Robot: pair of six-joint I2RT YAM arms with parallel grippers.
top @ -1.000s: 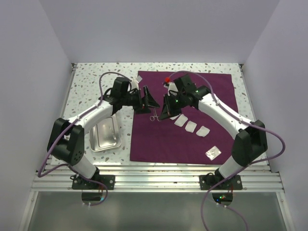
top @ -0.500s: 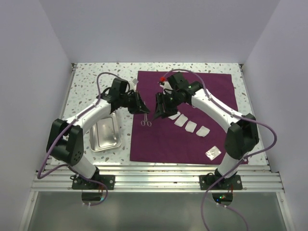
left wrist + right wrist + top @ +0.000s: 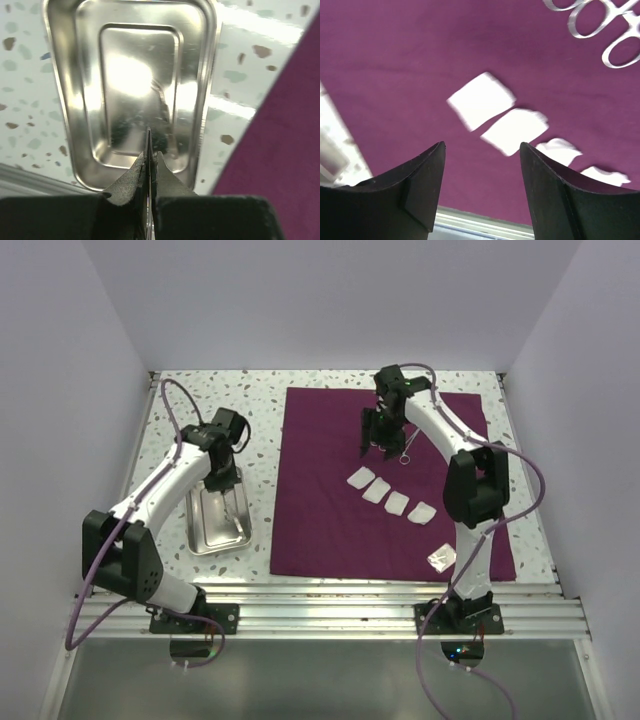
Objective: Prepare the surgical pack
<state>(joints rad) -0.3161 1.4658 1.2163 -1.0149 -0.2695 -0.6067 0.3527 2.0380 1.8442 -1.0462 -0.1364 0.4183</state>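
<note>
The dark purple cloth point(image 3: 330, 530) lies spread flat on the table. Left of it sits the small steel tray point(image 3: 205, 535). My left gripper point(image 3: 222, 483) hangs over the tray, shut on a thin silver scissor-like instrument point(image 3: 148, 142) that points down at the tray floor point(image 3: 135, 75). My right gripper point(image 3: 375, 450) is open over the back of the cloth, holding nothing. Beside it another instrument point(image 3: 405, 452) lies on the cloth, and its ring handles point(image 3: 592, 22) show in the right wrist view. Several white gauze squares point(image 3: 377, 491) lie in a diagonal row mid-cloth.
A small clear packet point(image 3: 441, 557) lies on the cloth's near right corner. Speckled tabletop point(image 3: 200, 400) surrounds the cloth, with walls on three sides. A metal rail point(image 3: 320, 595) runs along the near edge by the arm bases.
The instrument passed from my right gripper to my left, which shut on it and swung left over the tray. My right gripper opened and drew back to the far part of the cloth.
</note>
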